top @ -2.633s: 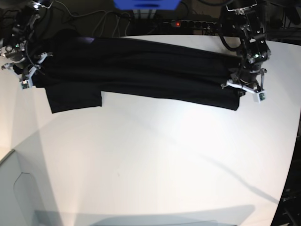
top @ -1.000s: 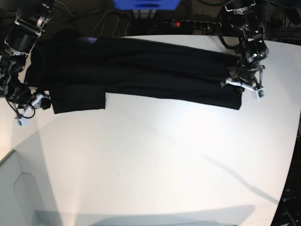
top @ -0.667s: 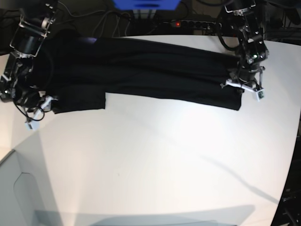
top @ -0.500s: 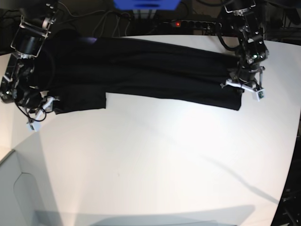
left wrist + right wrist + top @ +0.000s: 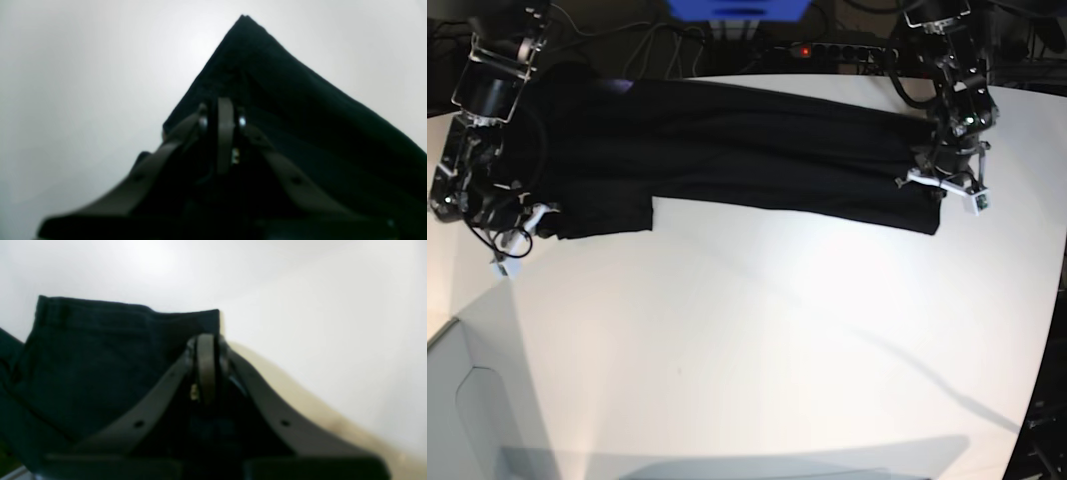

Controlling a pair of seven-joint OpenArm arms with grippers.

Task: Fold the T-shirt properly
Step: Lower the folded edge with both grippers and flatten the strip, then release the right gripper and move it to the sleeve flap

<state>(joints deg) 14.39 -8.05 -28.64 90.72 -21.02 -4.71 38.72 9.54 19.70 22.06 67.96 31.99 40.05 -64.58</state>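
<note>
The black T-shirt point(image 5: 727, 150) lies as a long folded band across the far side of the white table point(image 5: 757, 330), one short sleeve point(image 5: 602, 212) sticking out toward me at its left end. My left gripper point(image 5: 939, 190) sits at the band's right end, shut on the T-shirt's edge; the left wrist view shows its jaws pinched together point(image 5: 223, 113) on the dark cloth point(image 5: 300, 100). My right gripper point(image 5: 535, 222) is at the sleeve's outer corner. In the right wrist view its jaws are closed point(image 5: 206, 343) on the sleeve hem point(image 5: 100, 350).
A power strip point(image 5: 827, 48) with a red light, loose cables point(image 5: 657, 45) and a blue object point(image 5: 737, 8) lie behind the table's far edge. A grey panel point(image 5: 457, 400) stands at the bottom left. The table's curved edge runs down the right side.
My right arm has moved in from the left onto the sleeve's corner and its jaws have closed there. The left gripper and the shirt's right end have stayed put.
</note>
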